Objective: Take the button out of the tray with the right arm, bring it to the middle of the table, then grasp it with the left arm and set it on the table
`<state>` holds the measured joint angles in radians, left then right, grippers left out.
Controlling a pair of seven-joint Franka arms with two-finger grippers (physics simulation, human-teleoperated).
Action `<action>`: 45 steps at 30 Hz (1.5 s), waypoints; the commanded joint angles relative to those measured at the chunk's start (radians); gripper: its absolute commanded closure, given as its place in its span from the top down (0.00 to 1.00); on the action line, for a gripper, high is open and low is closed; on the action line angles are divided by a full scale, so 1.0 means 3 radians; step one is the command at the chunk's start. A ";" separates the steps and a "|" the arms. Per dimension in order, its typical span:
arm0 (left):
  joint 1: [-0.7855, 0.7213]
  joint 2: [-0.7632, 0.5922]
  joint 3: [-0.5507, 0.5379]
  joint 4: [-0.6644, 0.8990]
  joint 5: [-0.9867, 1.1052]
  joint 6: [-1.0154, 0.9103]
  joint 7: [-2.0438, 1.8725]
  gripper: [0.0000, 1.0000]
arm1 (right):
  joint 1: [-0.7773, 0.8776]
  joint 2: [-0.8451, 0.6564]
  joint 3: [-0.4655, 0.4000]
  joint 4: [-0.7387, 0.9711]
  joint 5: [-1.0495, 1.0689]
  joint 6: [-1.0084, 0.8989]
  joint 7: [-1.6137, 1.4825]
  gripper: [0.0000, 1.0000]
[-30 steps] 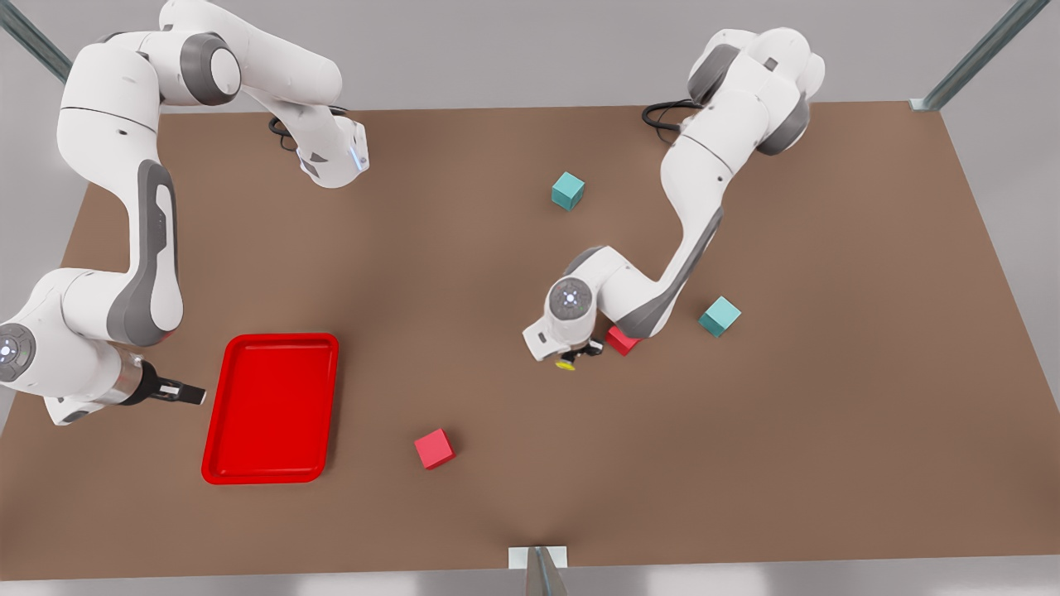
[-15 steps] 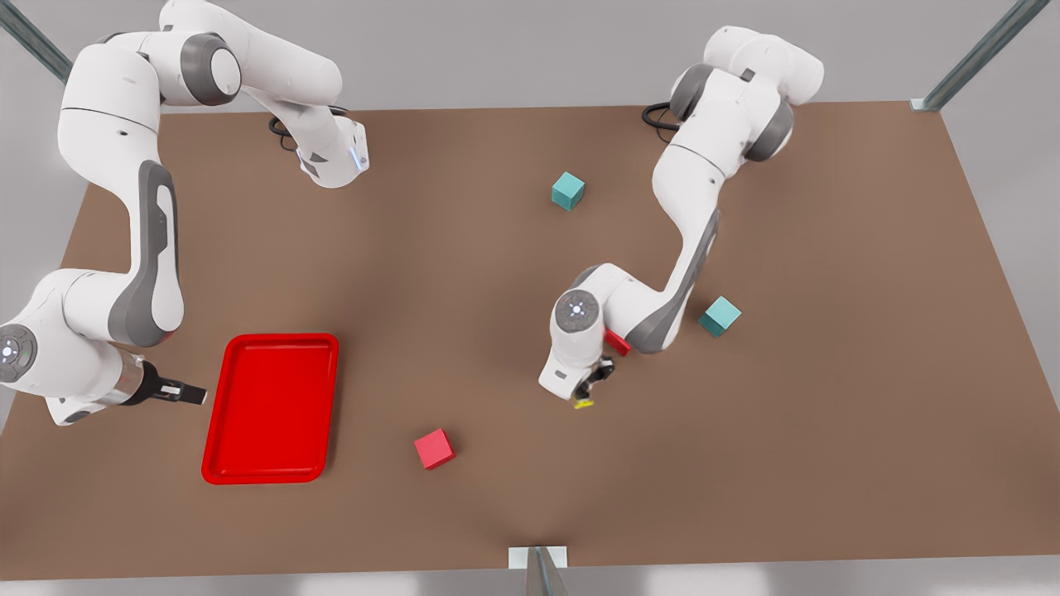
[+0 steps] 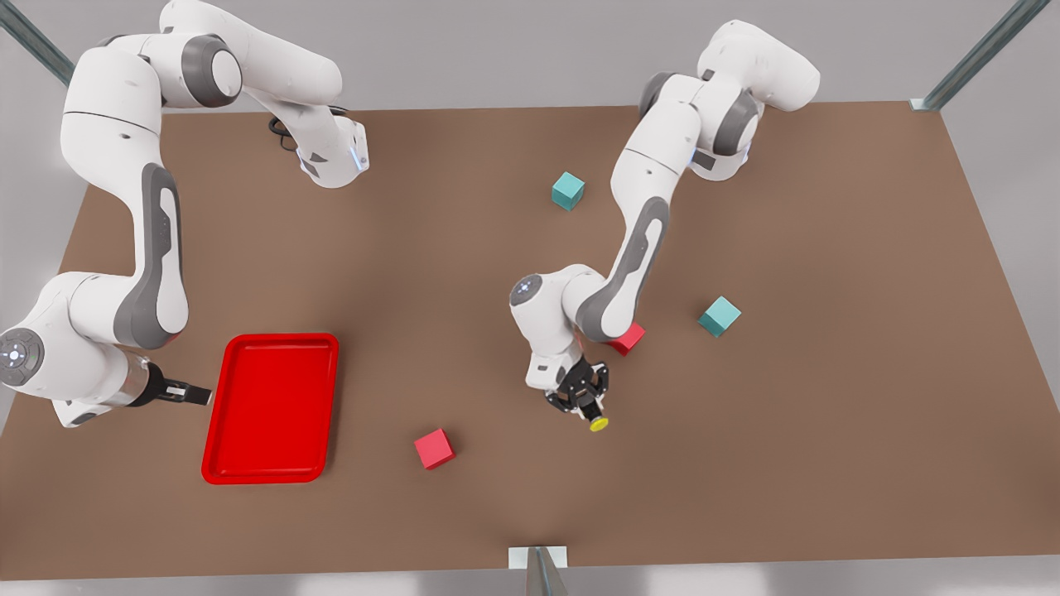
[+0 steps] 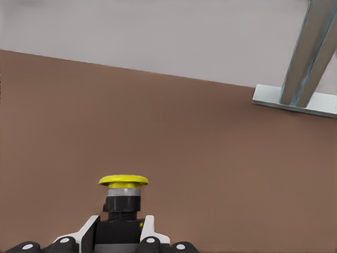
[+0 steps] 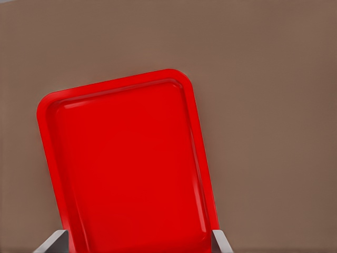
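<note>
Gripping the button [image 3: 597,422] by its dark body, the left gripper [image 3: 586,403] is seen near the middle of the table [image 3: 828,430], between the near red cube [image 3: 434,449] and the red cube [image 3: 629,338] partly hidden by the left arm [image 3: 638,240]. In the left wrist view the button [image 4: 124,203] is clamped between the fingers [image 4: 149,232], its yellow cap projecting beyond the tips, the stem lying roughly level. The tray [image 3: 271,407], well apart on the front view's left, lies empty. Beside its left rim the right gripper [image 3: 184,391] waits, its fingers spread wide, as the tips at either side of the tray [image 5: 126,168] in the right wrist view suggest.

Only the set-down is judged to remain. With the button held sideways, a release above the surface could let it roll or tip onto its cap. A descent carried too far could press the cap against the tabletop and twist it in the grasp. The two teal cubes [image 3: 568,190] [image 3: 719,316] lie farther off.
</note>
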<state>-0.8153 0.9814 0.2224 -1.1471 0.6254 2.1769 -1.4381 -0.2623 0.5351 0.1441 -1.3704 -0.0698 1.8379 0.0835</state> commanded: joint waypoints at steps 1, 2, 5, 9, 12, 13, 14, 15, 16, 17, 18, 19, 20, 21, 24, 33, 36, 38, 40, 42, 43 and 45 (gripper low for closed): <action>-0.0008 0.0027 0.0000 -0.0001 0.0364 0.0086 -0.2196 0.45 | 0.0000 -0.0004 0.0000 0.0002 0.0003 -0.0006 0.0003 1.00; -0.0033 0.0093 0.0000 -0.0006 0.0569 0.0081 -0.2406 0.45 | 0.0000 -0.0009 0.0000 0.0007 0.0003 -0.0006 0.0003 1.00; -0.0079 0.0139 0.0000 -0.0037 0.0876 0.0035 -0.2667 0.45 | -0.0015 -0.0015 0.0000 0.0012 0.0003 -0.0016 -0.0002 1.00; -0.0192 0.0226 0.0000 -0.0088 0.1305 -0.0333 -0.2779 0.45 | -0.0005 -0.0009 0.0000 0.0002 0.0003 -0.0016 0.0003 1.00; -0.0284 0.0287 0.0000 -0.0088 0.1387 -0.0512 -0.2938 0.45 | 0.0000 0.0006 0.0000 0.0002 0.0003 -0.0011 0.0003 1.00; -0.0304 0.0292 0.0000 -0.0088 0.1403 -0.0527 -0.2984 0.45 | 0.0005 0.0006 0.0000 0.0002 0.0003 -0.0011 0.0003 1.00; -0.0325 0.0313 0.0000 -0.0088 0.1403 -0.0532 -0.3060 0.45 | 0.0005 0.0006 0.0000 0.0002 0.0003 -0.0011 0.0003 1.00; -0.0350 0.0323 0.0000 -0.0088 0.1403 -0.0573 -0.3101 0.45 | 0.0005 0.0011 0.0000 0.0002 0.0003 -0.0011 0.0003 1.00; -0.0381 0.0349 0.0000 -0.0088 0.1403 -0.0640 -0.3152 0.45 | 0.0026 0.0011 0.0000 0.0002 0.0003 -0.0011 0.0003 1.00; -0.0412 0.0374 -0.0005 -0.0088 0.1398 -0.0696 -0.3193 0.45 | 0.0026 0.0011 0.0000 0.0002 0.0003 -0.0016 0.0008 1.00; -0.0442 0.0385 0.0000 -0.0088 0.1403 -0.0717 -0.3249 0.45 | 0.0026 0.0011 0.0000 0.0002 0.0003 -0.0016 0.0003 1.00; -0.0452 0.0395 0.0000 -0.0088 0.1403 -0.0778 -0.3275 0.45 | 0.0026 0.0011 0.0000 -0.0003 0.0003 -0.0016 0.0003 1.00; -0.0478 0.0430 0.0000 -0.0088 0.1403 -0.0793 -0.3336 0.45 | 0.0026 0.0011 0.0000 -0.0003 0.0003 -0.0016 0.0003 1.00; -0.0488 0.0451 0.0000 -0.0088 0.1403 -0.0839 -0.3347 0.45 | 0.0031 0.0011 0.0000 -0.0003 0.0003 -0.0021 0.0008 1.00; -0.0524 0.0523 0.0000 -0.0088 0.1449 -0.0890 -0.3475 0.45 | 0.0026 0.0026 0.0000 -0.0003 0.0003 -0.0067 0.0003 1.00; -0.0637 0.0610 0.0000 -0.0114 0.1454 -0.1003 -0.3516 0.45 | 0.0026 0.0026 0.0000 0.0002 -0.0003 -0.0139 0.0003 1.00; -0.0637 0.0610 0.0000 -0.0108 0.1459 -0.1008 -0.3510 0.45 | 0.0026 0.0032 0.0000 -0.0003 -0.0003 -0.0134 0.0003 1.00; -0.0642 0.0599 0.0000 -0.0108 0.1459 -0.1034 -0.3490 0.45 | 0.0031 0.0032 0.0000 -0.0003 -0.0003 -0.0139 0.0003 1.00; -0.0667 0.0594 0.0000 -0.0108 0.1459 -0.1049 -0.3485 0.47 | 0.0031 0.0037 0.0000 -0.0009 -0.0003 -0.0139 0.0003 1.00; -0.0688 0.0604 0.0000 -0.0108 0.1459 -0.1059 -0.3485 0.47 | 0.0026 0.0032 0.0000 -0.0008 -0.0003 -0.0139 0.0003 1.00; -0.0688 0.0610 0.0000 -0.0108 0.1459 -0.1085 -0.3485 0.47 | 0.0026 0.0032 0.0000 -0.0003 -0.0003 -0.0139 0.0008 1.00; -0.0693 0.0615 0.0000 -0.0108 0.1464 -0.1090 -0.3485 0.47 | 0.0026 0.0032 0.0000 -0.0009 -0.0003 -0.0139 0.0003 1.00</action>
<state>-1.0225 1.1673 0.2219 -1.1806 1.0605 1.8626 -2.3688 -0.2544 0.5459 0.1441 -1.3723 -0.0713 1.7986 0.0858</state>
